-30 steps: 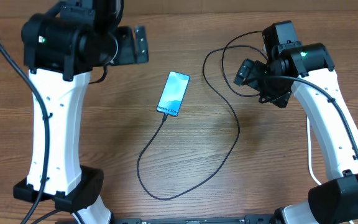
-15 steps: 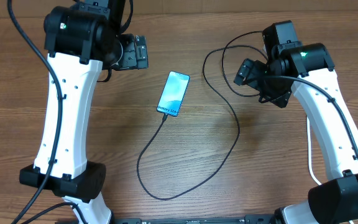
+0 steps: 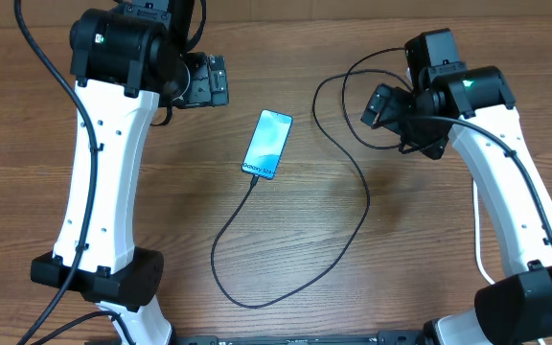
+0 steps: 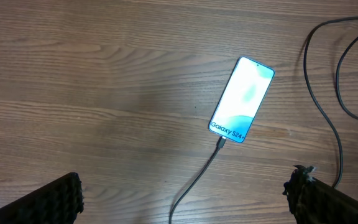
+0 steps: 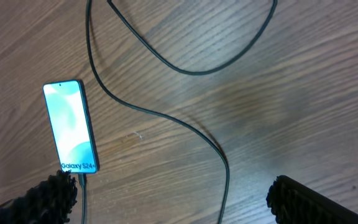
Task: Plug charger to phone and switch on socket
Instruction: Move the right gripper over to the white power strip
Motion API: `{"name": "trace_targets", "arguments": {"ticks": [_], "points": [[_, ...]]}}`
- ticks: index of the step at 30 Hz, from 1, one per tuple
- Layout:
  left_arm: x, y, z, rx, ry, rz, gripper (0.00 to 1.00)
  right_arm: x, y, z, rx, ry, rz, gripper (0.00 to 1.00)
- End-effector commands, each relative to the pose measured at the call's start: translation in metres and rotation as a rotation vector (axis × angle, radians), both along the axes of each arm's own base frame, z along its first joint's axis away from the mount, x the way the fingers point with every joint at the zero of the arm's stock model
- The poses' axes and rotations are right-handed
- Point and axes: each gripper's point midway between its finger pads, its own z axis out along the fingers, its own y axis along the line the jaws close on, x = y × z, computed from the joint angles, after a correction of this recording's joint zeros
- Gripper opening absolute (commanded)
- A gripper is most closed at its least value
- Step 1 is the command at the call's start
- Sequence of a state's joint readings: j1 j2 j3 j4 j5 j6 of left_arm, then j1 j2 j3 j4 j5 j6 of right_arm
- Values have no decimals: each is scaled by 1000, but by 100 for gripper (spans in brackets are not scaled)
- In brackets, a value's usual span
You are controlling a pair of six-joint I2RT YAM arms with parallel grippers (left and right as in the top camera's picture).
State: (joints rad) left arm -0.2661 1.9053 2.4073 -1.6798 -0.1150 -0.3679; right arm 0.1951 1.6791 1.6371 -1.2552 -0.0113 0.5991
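table (image 3: 429,259): wood grain, below both grippers | left gripper (image 3: 214,80): jaws wide, holding nothing | right gripper (image 3: 377,105): jaws wide, holding nothing | phone (image 3: 267,144): flat, screen lit, between the grippers (nearer the left) | charger (image 3: 367,206): tip at phone's "Galaxy" edge, loops beneath right gripper

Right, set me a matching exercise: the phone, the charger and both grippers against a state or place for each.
Things:
1 phone
2 charger
3 left gripper
4 right gripper

States or places:
A open, next to the charger's coiled end
B lit blue screen
C black, in a long loop, tip at the phone
D open, well away from the coil

Pairs: 1-B, 2-C, 3-D, 4-A
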Motion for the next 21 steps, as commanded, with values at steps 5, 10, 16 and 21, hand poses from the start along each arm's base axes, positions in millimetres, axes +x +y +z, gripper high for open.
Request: {"name": "trace_targets", "arguments": {"ticks": [5, 10, 16, 21], "points": [[2, 5, -2, 13, 2, 26, 100, 7, -4, -3, -15, -8, -16, 100], [2, 5, -2, 13, 3, 26, 100, 13, -5, -1, -21, -32, -20, 100], [2, 5, -2, 13, 2, 26, 100, 24, -26, 3, -123, -85, -67, 100], [2, 5, -2, 13, 2, 26, 100, 29, -39, 4, -133, -100, -104, 100]]}}
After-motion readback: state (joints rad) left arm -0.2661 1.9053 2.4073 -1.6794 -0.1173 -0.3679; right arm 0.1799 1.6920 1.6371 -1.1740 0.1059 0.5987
